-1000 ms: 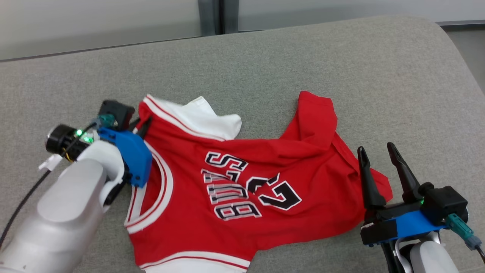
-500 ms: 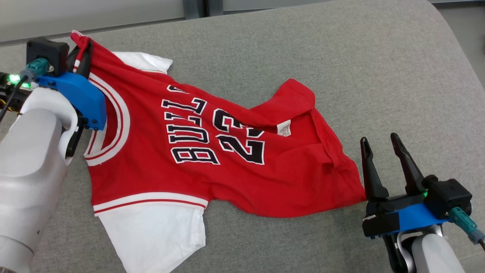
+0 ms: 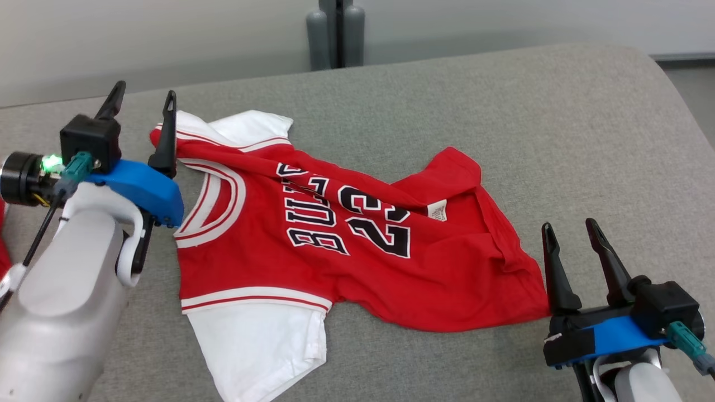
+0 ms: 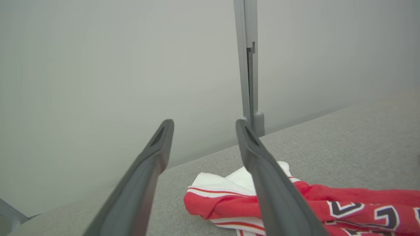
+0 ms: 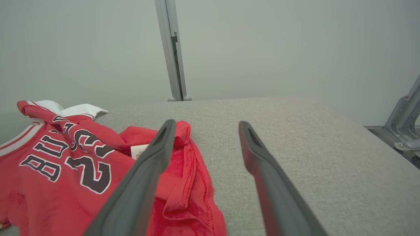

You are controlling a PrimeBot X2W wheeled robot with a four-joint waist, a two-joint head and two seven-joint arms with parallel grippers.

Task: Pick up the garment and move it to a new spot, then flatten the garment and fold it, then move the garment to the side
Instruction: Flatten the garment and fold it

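Observation:
The garment (image 3: 357,251), a red jersey with white sleeves and black lettering, lies spread but wrinkled across the middle of the grey padded table (image 3: 503,111). Its lower hem is bunched and folded over on the right. My left gripper (image 3: 143,95) is open at the garment's far left shoulder, with nothing between its fingers; its right finger (image 3: 166,134) is in the air, overlapping the shoulder's edge only in the head view. In the left wrist view, the left gripper (image 4: 203,126) hovers above the garment (image 4: 344,196). My right gripper (image 3: 568,226) is open and empty just right of the hem. The right wrist view shows the right gripper (image 5: 206,124) beside the garment (image 5: 49,183).
A grey post (image 3: 337,33) stands behind the table's far edge against a pale wall. The table's rounded right edge (image 3: 678,95) drops to the floor, where a metal frame (image 5: 403,124) stands. Bare table stretches beyond and to the right of the garment.
My left gripper pulled the garment's shoulder away to the left, stretching the garment out, then opened and let it go. The right gripper stayed open in place. The head camera shifted.

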